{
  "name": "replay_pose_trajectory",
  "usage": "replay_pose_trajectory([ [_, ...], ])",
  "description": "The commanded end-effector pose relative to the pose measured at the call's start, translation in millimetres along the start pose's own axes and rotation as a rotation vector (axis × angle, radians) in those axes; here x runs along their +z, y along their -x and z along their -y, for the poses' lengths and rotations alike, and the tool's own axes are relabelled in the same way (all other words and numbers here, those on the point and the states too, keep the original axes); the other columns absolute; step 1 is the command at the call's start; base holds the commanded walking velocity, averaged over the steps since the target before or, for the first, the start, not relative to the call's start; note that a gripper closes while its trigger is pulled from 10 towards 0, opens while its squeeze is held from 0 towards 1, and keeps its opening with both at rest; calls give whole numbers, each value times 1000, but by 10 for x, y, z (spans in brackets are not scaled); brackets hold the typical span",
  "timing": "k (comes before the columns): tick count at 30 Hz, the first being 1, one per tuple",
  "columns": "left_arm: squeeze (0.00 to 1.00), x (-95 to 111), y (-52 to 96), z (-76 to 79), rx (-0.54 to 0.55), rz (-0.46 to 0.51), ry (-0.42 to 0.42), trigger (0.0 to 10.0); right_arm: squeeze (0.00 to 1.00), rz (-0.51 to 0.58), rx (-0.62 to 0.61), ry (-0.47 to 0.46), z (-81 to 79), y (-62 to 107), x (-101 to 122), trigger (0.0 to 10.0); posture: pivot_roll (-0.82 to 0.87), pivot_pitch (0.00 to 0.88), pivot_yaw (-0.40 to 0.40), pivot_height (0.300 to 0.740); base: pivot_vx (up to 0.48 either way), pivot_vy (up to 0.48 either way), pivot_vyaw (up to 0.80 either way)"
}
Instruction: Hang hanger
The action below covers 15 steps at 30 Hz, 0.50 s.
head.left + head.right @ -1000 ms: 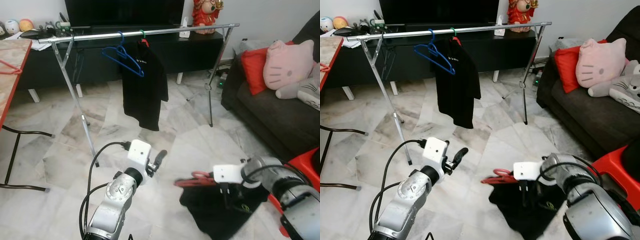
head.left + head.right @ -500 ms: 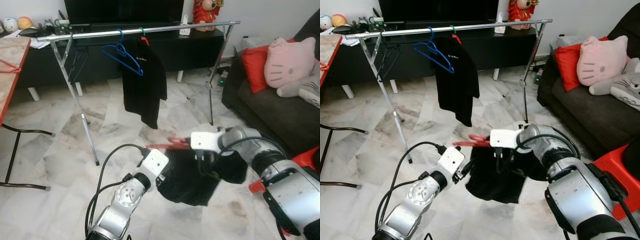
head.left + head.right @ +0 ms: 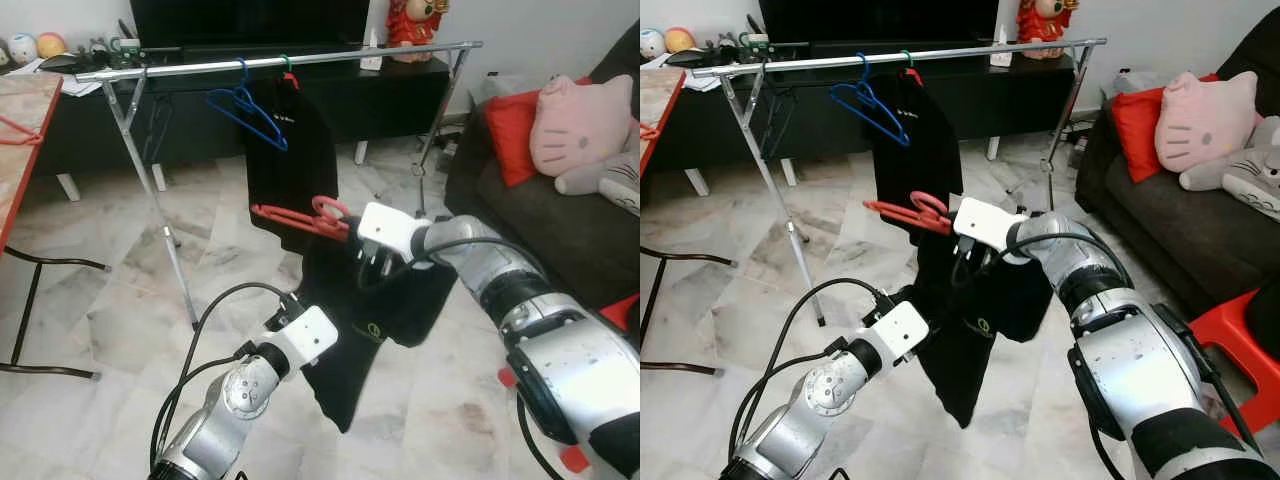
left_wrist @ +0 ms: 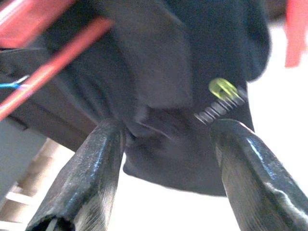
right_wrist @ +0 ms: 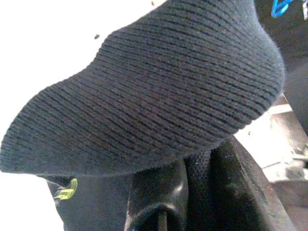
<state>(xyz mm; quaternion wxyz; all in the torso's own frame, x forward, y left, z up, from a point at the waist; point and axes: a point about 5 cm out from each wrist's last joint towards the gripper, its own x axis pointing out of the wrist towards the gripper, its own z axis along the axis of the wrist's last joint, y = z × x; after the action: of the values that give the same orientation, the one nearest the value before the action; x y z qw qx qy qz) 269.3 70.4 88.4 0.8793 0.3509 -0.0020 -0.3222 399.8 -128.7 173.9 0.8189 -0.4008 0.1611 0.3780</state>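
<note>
We hold red hanger (image 3: 300, 217) with shirt (image 3: 375, 310) in right gripper (image 3: 372, 262), fingers clamped | rail (image 3: 300, 60) far, above | left gripper (image 4: 163, 159) wide, at shirt's underside | hanger's long axis roughly parallel to rail

Right pincer (image 3: 372, 268) buried in black garment (image 3: 385, 305) (grip perhaps shut), red hanger (image 3: 300, 217) partly covered, blurred

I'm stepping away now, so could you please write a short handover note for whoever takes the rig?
Right end effector: shut on the red hanger, which carries a black shirt, held up in front of the rack.
Left end effector: open, fingers either side of the shirt's lower part.
On the rack: a blue hanger, bare, and another black shirt.
Done: hanger and shirt lifted.
Left: hook the red hanger over the rail and release.
</note>
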Motion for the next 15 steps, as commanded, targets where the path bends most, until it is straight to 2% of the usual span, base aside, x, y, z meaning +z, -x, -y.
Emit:
replay_pose_trajectory([
  [1, 0, -23, -52, 89, -47, -41, -65, 10000, 0, 94, -28, 11, 142, 64, 235, 0, 37, 0, -118, 716, 0, 0, 0],
  [7, 0, -171, -131, 115, -34, -160, -155, 10000, 0, 148, 28, 64, 164, 100, 371, 0, 27, 0, -119, 716, 0, 0, 0],
  [15, 0, -234, -212, 46, 19, -212, -262, 10000, 0, 227, 108, 114, 184, 171, 508, 0, 18, 0, -123, 716, 0, 0, 0],
])
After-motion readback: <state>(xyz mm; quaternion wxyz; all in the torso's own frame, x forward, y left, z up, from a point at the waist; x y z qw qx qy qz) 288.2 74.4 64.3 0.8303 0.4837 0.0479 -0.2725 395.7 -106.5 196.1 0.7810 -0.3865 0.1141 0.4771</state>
